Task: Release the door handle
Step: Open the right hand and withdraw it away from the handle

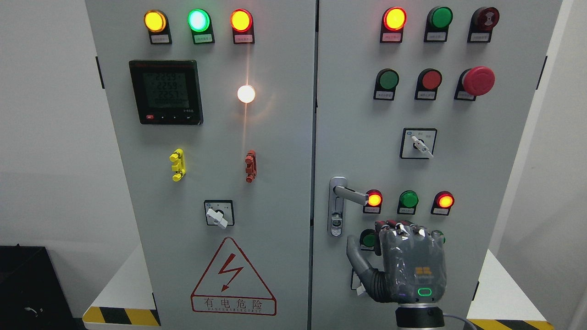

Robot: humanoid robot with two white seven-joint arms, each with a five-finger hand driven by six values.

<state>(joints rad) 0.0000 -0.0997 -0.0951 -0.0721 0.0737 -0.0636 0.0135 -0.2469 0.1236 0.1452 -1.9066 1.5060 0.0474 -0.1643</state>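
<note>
Tall grey steel control cabinet (284, 183) with twin doors fills the view behind the hand. Right hand (403, 261), grey articulated with darker fingertips, rises from the bottom edge; fingers loosely curled, thumb out to the side, gripping nothing. Silver lever door handle (349, 194) above and left of the hand, near but apart, level. Release judged complete. Next: draw back clear of the lit red indicator lamp (374, 199) just above the knuckles.

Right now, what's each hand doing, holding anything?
Right hand: below the door handle, not touching it, holding nothing; fingers face away, so open or closed cannot be told.
Left hand: not in view.
</note>
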